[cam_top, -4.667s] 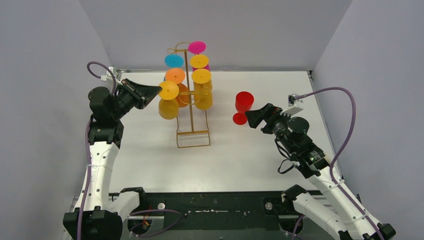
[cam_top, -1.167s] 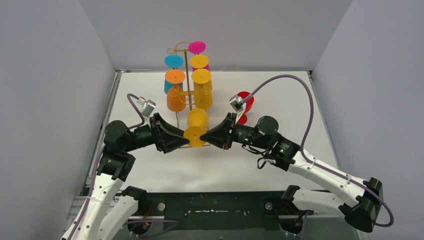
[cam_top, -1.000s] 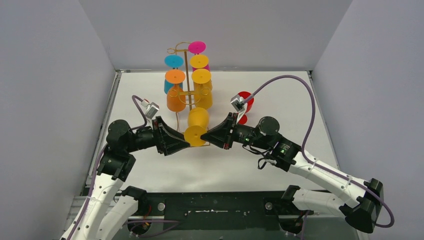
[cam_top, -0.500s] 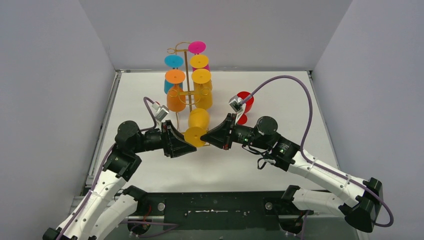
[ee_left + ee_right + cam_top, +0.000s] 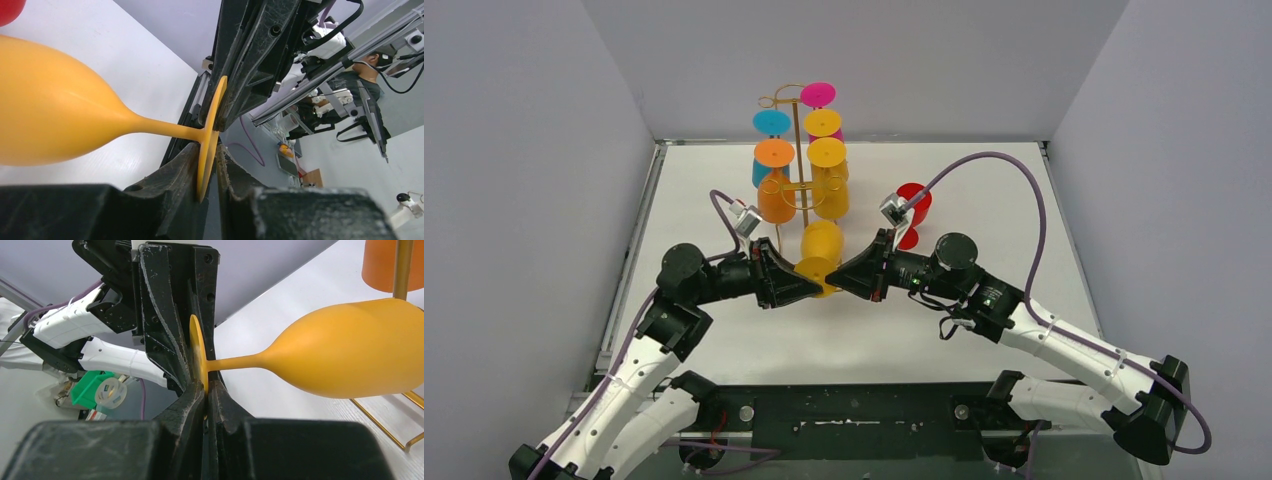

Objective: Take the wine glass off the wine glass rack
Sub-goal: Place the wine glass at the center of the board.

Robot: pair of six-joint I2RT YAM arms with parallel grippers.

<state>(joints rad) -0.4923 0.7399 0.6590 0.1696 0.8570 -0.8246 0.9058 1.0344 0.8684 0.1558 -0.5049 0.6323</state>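
A yellow wine glass hangs on its side above the table, off the gold wire wine glass rack and just in front of it. My right gripper is shut on the edge of its foot disc, seen in the right wrist view as the glass pinched by that gripper. My left gripper comes from the opposite side. In the left wrist view its jaws straddle the same disc of the glass. One finger touches the disc and a slim gap shows at the other.
Orange, yellow, blue and magenta glasses hang on the rack behind. A red glass stands on the table right of it. The rack's base wire lies under the held glass. Grey walls enclose three sides.
My left gripper has slid right onto the glass's foot and its jaws are closing around the disc. The right gripper and the glass have moved too.
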